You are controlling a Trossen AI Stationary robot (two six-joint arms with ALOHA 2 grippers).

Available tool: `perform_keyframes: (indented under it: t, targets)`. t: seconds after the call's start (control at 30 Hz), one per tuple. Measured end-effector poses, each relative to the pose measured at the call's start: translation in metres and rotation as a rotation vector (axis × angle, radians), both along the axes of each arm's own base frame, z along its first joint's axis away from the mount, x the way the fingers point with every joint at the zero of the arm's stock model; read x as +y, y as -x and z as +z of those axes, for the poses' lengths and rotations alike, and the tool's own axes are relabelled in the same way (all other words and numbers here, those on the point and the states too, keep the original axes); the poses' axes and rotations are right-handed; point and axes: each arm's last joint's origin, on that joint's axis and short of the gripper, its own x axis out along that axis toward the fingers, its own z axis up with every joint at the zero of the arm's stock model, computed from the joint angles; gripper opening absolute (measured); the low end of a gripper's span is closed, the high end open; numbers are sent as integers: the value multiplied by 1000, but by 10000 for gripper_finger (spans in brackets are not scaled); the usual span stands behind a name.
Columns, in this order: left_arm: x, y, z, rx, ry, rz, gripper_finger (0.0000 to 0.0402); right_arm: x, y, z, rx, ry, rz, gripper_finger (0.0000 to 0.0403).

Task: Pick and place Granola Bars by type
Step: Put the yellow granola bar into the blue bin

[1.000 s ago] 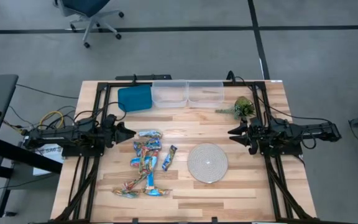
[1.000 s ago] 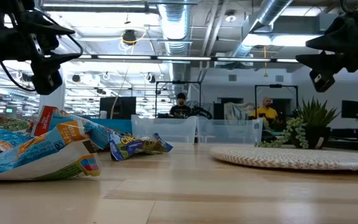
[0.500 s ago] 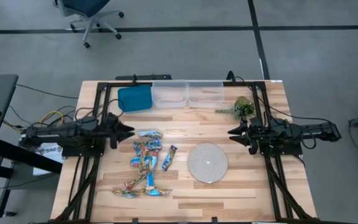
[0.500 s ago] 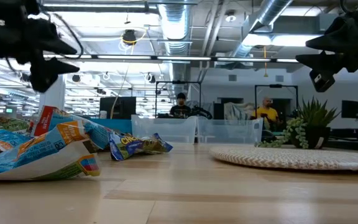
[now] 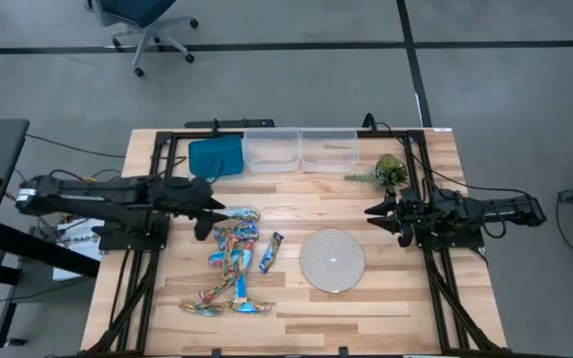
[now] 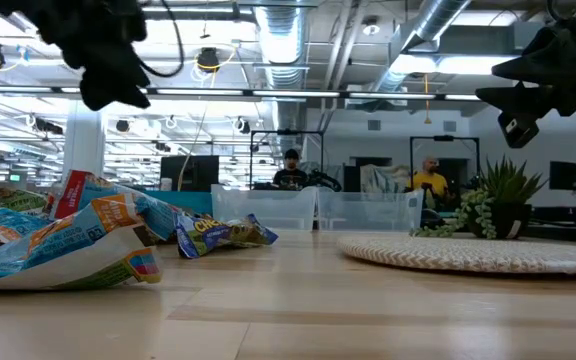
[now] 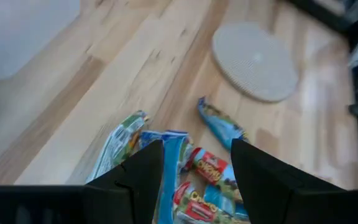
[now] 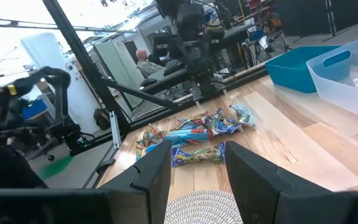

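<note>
Sorting not begun: granola bars point(image 5: 235, 257) lie heaped (bins point(image 5: 300, 149) look empty); left gripper point(image 5: 210, 215) hovers spread above them, right gripper point(image 5: 378, 213) spread, idle.

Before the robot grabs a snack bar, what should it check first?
1. Left end effector open: ok, fingers apart in its wrist view.
2. Left end effector over the Granola Bars: ok, at the pile's far end.
3. One bar free to grab: ok, a blue bar lies apart from the pile.
4. Clear bins ready: ok, they look empty.
5. Right end effector out of the way: ok, beside the woven mat.
</note>
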Motion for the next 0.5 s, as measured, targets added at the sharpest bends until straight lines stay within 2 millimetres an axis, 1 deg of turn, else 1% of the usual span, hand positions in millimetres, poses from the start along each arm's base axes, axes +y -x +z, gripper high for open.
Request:
perform_keyframes:
  t: [0.1, 0.23, 0.4, 0.5]
  targets:
    - [0, -17, -3, 111, -15, -12, 183, 0, 0, 0, -1, 0, 0, 141]
    - [1, -34, -8, 220, -68, -33, 183, 0, 0, 0, 0, 0, 0, 143]
    - [3, -44, -16, 345, -157, -28, 183, 0, 0, 0, 0, 0, 0, 143]
    - [4, -50, -27, 430, -191, -44, 183, 0, 0, 0, 0, 0, 0, 141]
